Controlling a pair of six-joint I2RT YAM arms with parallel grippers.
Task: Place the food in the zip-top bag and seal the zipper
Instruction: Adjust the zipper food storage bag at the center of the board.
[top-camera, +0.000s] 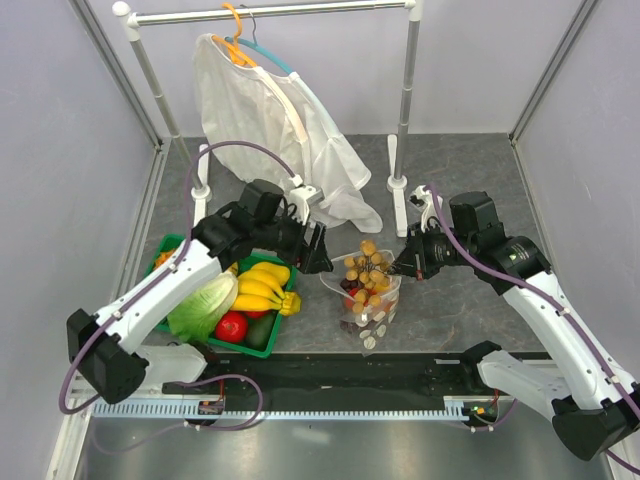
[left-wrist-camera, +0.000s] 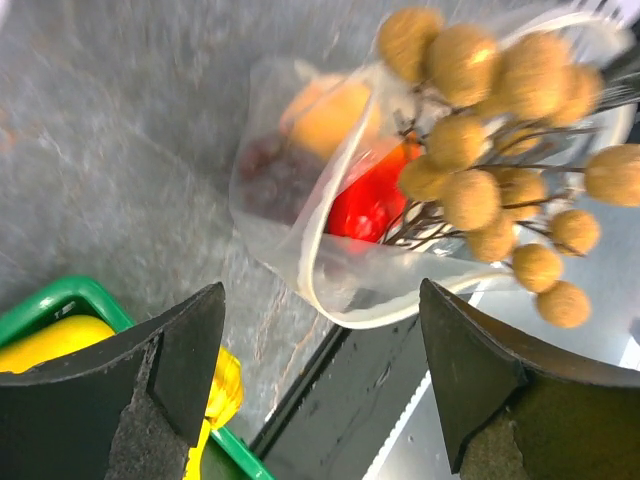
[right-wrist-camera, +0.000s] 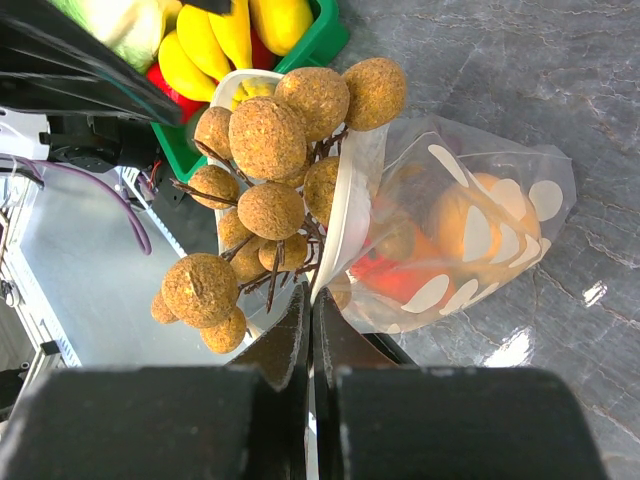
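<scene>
The clear dotted zip-top bag (top-camera: 372, 305) lies mid-table, its mouth held up and open. An orange-red peach (right-wrist-camera: 455, 222) and a dark grape bunch (left-wrist-camera: 268, 172) sit inside it. The tan berry bunch (top-camera: 367, 264) rests in the mouth and sticks out above the rim; it also shows in the left wrist view (left-wrist-camera: 490, 150) and the right wrist view (right-wrist-camera: 265, 150). My right gripper (top-camera: 405, 264) is shut on the bag's white zipper rim (right-wrist-camera: 350, 200). My left gripper (top-camera: 320, 254) is open and empty, just left of the bag. The slider tab is not visible.
A green basket (top-camera: 165, 245) at the left holds a lettuce head (top-camera: 203, 305), a banana bunch (top-camera: 265, 285) and red and dark green toy produce. A clothes rack (top-camera: 405, 120) with a white garment (top-camera: 270, 130) stands behind. A black strip (top-camera: 330, 375) runs along the near edge.
</scene>
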